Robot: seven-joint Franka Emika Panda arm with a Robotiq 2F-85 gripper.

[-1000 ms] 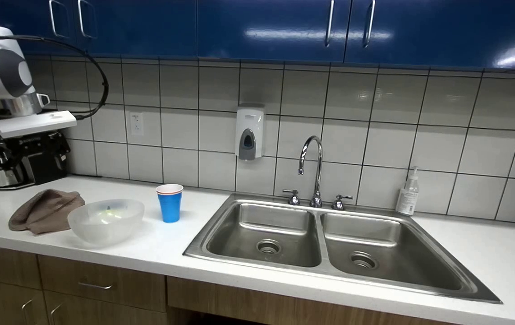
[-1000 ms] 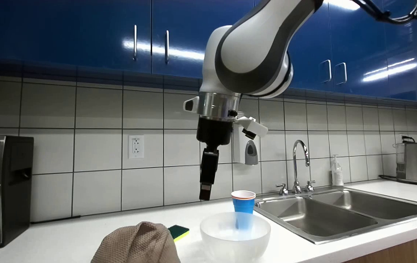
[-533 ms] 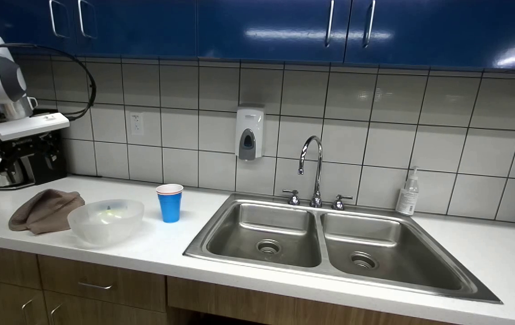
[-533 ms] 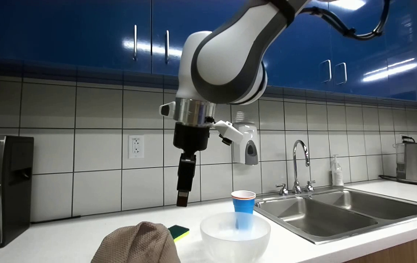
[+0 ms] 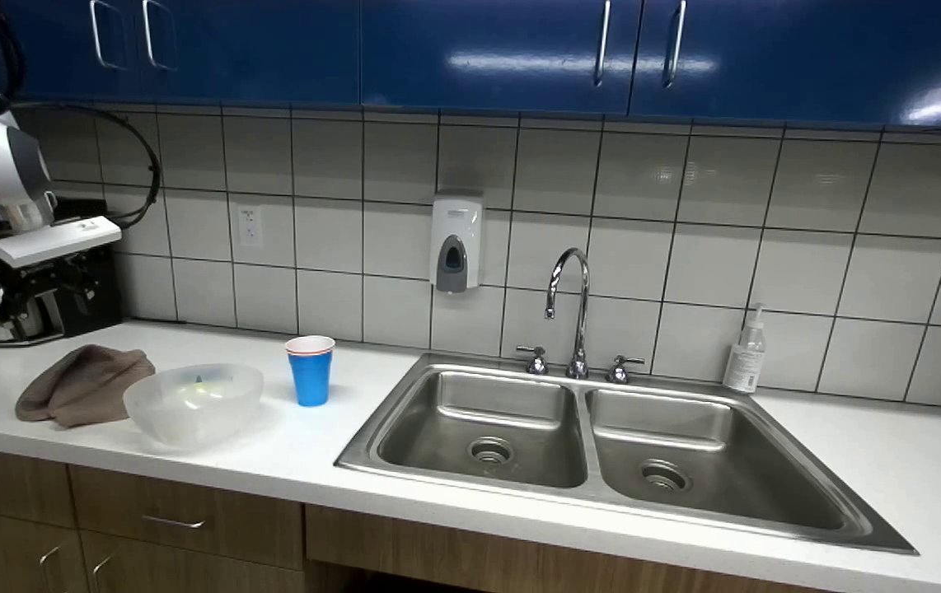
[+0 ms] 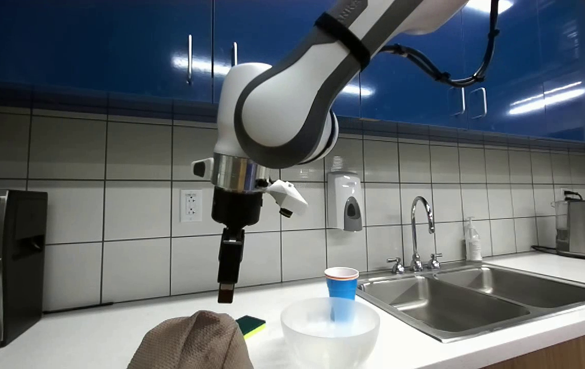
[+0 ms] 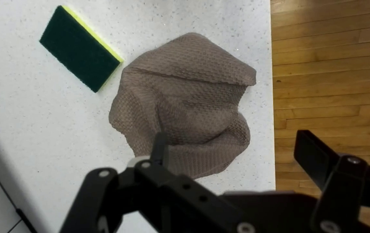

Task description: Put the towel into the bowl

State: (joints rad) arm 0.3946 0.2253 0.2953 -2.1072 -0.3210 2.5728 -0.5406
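The brown towel (image 5: 83,387) lies crumpled on the counter beside the bowl. It also shows in an exterior view (image 6: 195,341) and in the wrist view (image 7: 185,97). The translucent white bowl (image 5: 190,416) stands upright on the counter, also in an exterior view (image 6: 328,335); it is out of the wrist view. My gripper (image 7: 232,139) is open and empty, with its fingers wide apart. It hangs above the counter near the towel, pointing down, in an exterior view (image 6: 226,293). One finger (image 7: 159,145) overlaps the towel in the wrist view, the other (image 7: 314,155) the floor.
A green and yellow sponge (image 7: 81,48) lies beside the towel. A blue cup stands behind the bowl. A double sink (image 5: 588,445) is beyond them. A black coffee machine (image 6: 23,256) stands on the towel's side. The counter's front edge (image 7: 271,97) runs close to the towel.
In an exterior view my gripper has moved left and down, from beside the bowl to near the towel, staying above the counter. The towel, bowl, cup and sponge have not moved.
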